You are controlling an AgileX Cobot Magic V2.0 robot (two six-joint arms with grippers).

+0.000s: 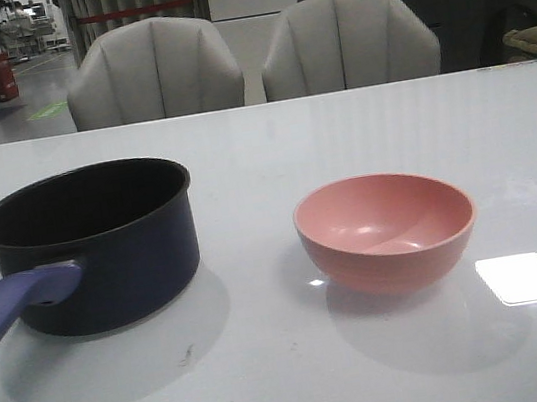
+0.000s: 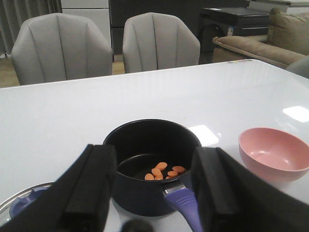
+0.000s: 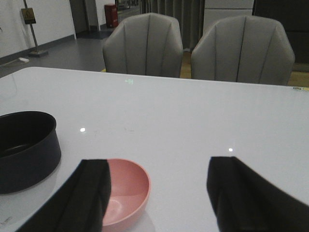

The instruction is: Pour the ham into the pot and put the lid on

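Looking from the front, the dark pot (image 1: pixel 94 247) sits on the white table (image 1: pixel 340 140) with its purple-blue handle (image 1: pixel 11 305) sticking out toward us. The pink bowl (image 1: pixel 386 231) stands apart from the pot, on the side away from the handle. The bowl is upright and looks empty. A tiny bit of a metal rim peeks in just beside the handle; it may be the lid, but I cannot be sure from here. No arm shows in this view. Two grey chairs (image 1: pixel 252 57) stand behind the table.

From the left wrist camera, the left gripper (image 2: pixel 154 193) hangs over the near side of the pot with its jaws partly open and nothing between them. Inside the pot lies the ham (image 2: pixel 164 171), a few small orange chunks on the bottom. The lid (image 2: pixel 24 205), clear glass with a purple-blue knob, lies flat on the table near the pot, on the side away from the bowl.

From the right wrist camera, the right gripper (image 3: pixel 157 193) hangs near the bowl, jaws wide apart and holding nothing. The pot is off past the bowl.

So the pouring looks done. I think the covering step comes next: the left gripper would need to go to the lid, grab its knob, and set it level on the pot's rim.
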